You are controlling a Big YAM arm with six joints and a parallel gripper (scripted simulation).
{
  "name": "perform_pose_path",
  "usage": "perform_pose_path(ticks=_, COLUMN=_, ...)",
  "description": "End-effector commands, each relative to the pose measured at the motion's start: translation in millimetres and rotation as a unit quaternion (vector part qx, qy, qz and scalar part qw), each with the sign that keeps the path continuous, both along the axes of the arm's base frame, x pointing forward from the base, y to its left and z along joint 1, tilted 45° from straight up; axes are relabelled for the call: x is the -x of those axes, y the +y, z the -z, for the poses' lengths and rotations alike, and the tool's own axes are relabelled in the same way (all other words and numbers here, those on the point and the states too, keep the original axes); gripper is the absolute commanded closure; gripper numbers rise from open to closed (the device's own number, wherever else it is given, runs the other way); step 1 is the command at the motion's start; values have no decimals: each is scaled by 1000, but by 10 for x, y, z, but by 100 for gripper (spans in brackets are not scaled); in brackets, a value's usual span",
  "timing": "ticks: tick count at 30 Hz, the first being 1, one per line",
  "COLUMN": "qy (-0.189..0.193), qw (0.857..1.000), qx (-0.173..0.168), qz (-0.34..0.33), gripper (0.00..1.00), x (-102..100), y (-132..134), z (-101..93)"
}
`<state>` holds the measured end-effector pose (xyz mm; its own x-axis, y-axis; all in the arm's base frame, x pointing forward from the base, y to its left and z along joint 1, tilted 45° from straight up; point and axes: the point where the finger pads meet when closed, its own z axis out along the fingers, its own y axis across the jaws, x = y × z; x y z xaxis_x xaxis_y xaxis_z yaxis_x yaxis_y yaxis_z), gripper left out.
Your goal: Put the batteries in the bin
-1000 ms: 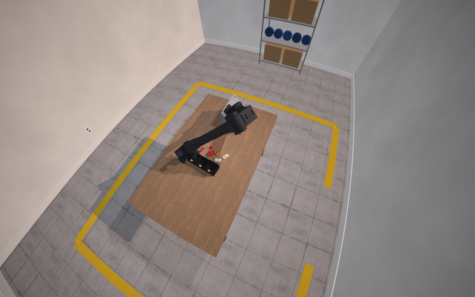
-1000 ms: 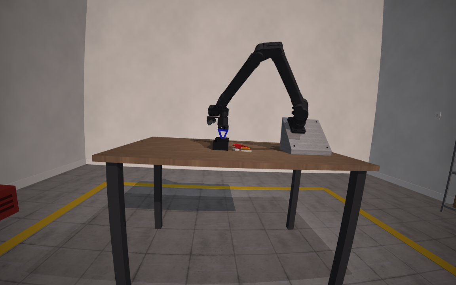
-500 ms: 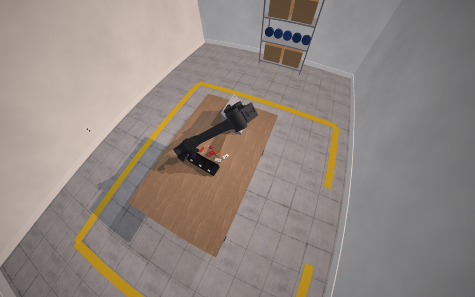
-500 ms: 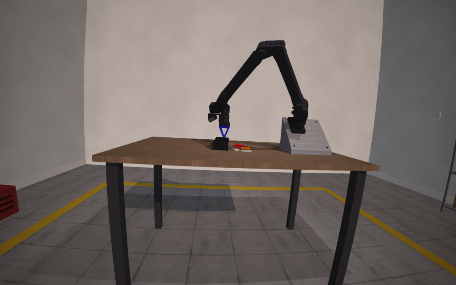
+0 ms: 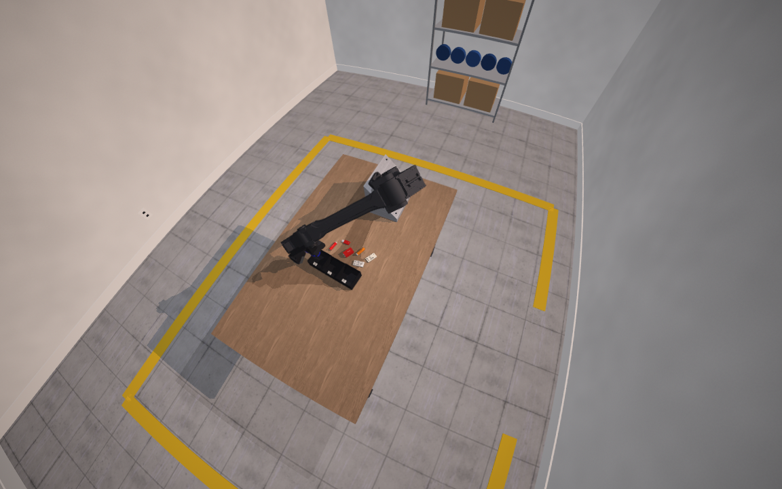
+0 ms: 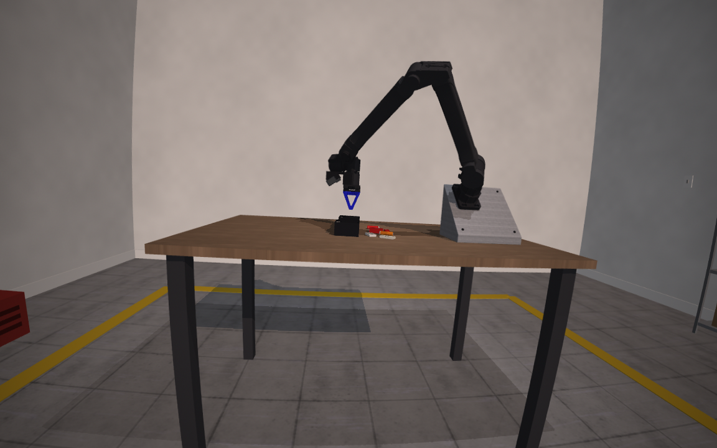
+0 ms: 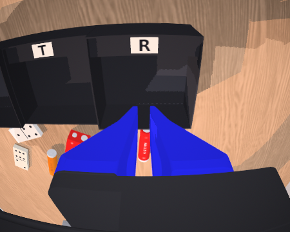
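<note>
A black row of bins (image 5: 334, 269) lies on the table; the wrist view shows the compartments marked T (image 7: 42, 50) and R (image 7: 144, 45), and a third compartment at the left is cut off with its label hidden. My gripper (image 7: 144, 114) (image 6: 351, 205) has blue fingers; it is shut and empty, hovering above the near edge of the R compartment. A red cylindrical battery (image 7: 144, 148) lies on the table below the finger gap. An orange battery (image 7: 51, 160) and a red die (image 7: 77, 139) lie to its left.
Two white dominoes (image 7: 26, 133) (image 7: 21, 156) lie beside the T compartment. The small items cluster between the bins and the arm's grey base (image 6: 478, 217). The bins show as a low black block in the side view (image 6: 346, 226).
</note>
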<state>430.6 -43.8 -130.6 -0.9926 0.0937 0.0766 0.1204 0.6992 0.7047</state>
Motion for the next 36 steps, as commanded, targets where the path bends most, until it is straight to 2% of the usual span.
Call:
perform_pose_path(ticks=1, qy=-28, qw=1000, qx=10, qz=-3, gripper=92, x=-236, y=-10, z=-201)
perform_pose_path(ticks=2, qy=-19, qw=1000, qx=6, qz=-2, gripper=92, x=-132, y=69, z=-197)
perform_pose_path(ticks=11, qy=-22, qw=1000, qx=5, qz=-2, gripper=92, x=-201, y=388, z=-508)
perform_pose_path(ticks=13, qy=-22, qw=1000, qx=5, qz=-2, gripper=92, x=-201, y=388, z=-508)
perform_pose_path(ticks=14, qy=-20, qw=1000, qx=6, qz=13, gripper=92, x=-199, y=284, z=-542)
perform_pose_path(ticks=16, qy=-21, qw=1000, qx=5, qz=-3, gripper=92, x=-217, y=496, z=-614)
perform_pose_path(ticks=19, qy=-22, qw=1000, qx=4, qz=-3, gripper=92, x=-236, y=601, z=-715)
perform_pose_path(ticks=22, qy=-21, qw=1000, qx=5, qz=-3, gripper=92, x=-231, y=607, z=-714)
perform_pose_path(ticks=24, qy=-4, qw=1000, qx=1, qz=17, gripper=92, x=-163, y=446, z=-569)
perform_pose_path(ticks=30, qy=-13, qw=1000, qx=4, qz=17, gripper=92, x=-194, y=431, z=-674)
perform_pose_path(ticks=32, qy=-5, qw=1000, qx=1, qz=-3, gripper=92, x=-156, y=656, z=-526)
perform_pose_path(ticks=36, qy=-5, qw=1000, qx=0, qz=-3, gripper=92, x=-156, y=734, z=-453)
